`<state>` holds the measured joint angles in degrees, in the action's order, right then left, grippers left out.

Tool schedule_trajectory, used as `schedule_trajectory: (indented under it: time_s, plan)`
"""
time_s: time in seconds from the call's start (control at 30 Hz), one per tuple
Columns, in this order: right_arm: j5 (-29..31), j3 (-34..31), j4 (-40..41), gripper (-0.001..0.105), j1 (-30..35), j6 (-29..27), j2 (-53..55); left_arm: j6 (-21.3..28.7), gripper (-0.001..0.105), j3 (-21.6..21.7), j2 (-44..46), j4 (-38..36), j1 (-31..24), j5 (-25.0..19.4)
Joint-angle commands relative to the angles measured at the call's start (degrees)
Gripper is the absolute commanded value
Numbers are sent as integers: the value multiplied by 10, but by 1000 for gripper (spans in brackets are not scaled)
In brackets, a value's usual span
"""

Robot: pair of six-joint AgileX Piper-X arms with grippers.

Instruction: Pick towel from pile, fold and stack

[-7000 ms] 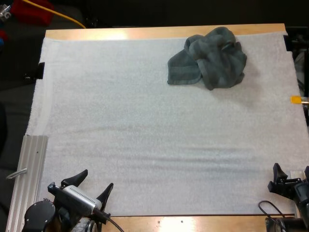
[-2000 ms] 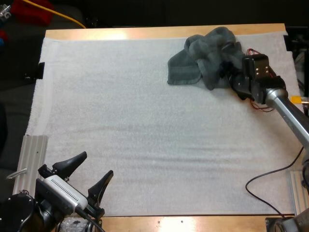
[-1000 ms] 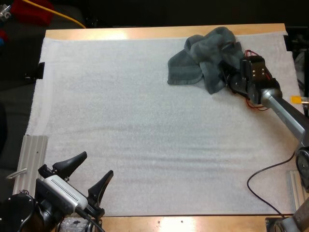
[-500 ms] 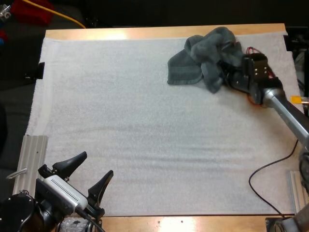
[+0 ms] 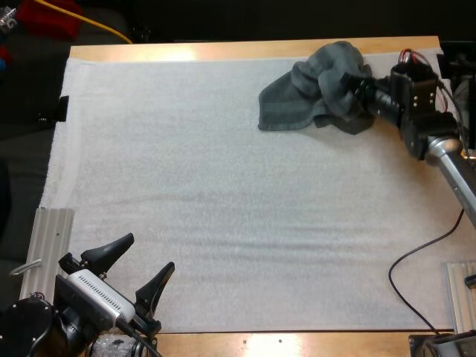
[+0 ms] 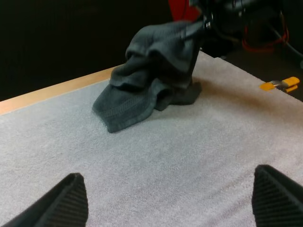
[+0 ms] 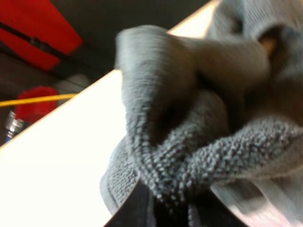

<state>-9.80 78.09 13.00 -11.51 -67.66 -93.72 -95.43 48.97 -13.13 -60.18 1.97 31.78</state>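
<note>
A crumpled dark grey-green towel (image 5: 312,97) lies at the far right of the white mat (image 5: 223,193). My right gripper (image 5: 360,86) is shut on the towel's right side and holds that part lifted off the mat; the towel (image 6: 151,71) hangs from it in a peak, its left flap still flat on the mat. Bunched towel folds (image 7: 189,142) are pinched right at the right fingers. My left gripper (image 5: 145,268) stands open near the mat's front left corner, its two fingertips (image 6: 71,198) wide apart with nothing between them.
A ribbed metal rail (image 5: 44,253) lies along the mat's left front edge beside my left arm. A black cable (image 5: 416,268) loops over the mat's right front part. The wooden table edge (image 5: 223,50) runs along the far side.
My right gripper has shut on the towel's right side and pulled it up; the towel's right part rose off the mat. The left arm has moved up.
</note>
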Motion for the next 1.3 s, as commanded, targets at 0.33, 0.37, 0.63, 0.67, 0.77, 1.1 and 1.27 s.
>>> schedule_trajectory:
  time_s: [0.33,0.37,0.63,0.67,0.77,1.1,1.27]
  plan:
    - [-27,157,83,1,-1,-41,11,-3,69,3,-3,5,0,1]
    - [-30,166,91,1,-1,-45,11,-3,69,3,-3,5,0,1]
    - [-101,236,180,1,-2,-72,14,-3,69,3,-3,5,0,1]
    - [-109,240,189,1,-1,-76,14,-3,69,3,-3,5,0,1]
    - [-143,252,229,1,-1,-90,14,-3,69,3,-3,5,0,1]
    - [-209,253,327,1,-42,-162,16,-3,69,3,-3,5,0,1]
    - [-164,253,368,1,-82,-216,16,-3,69,3,-3,5,0,1]
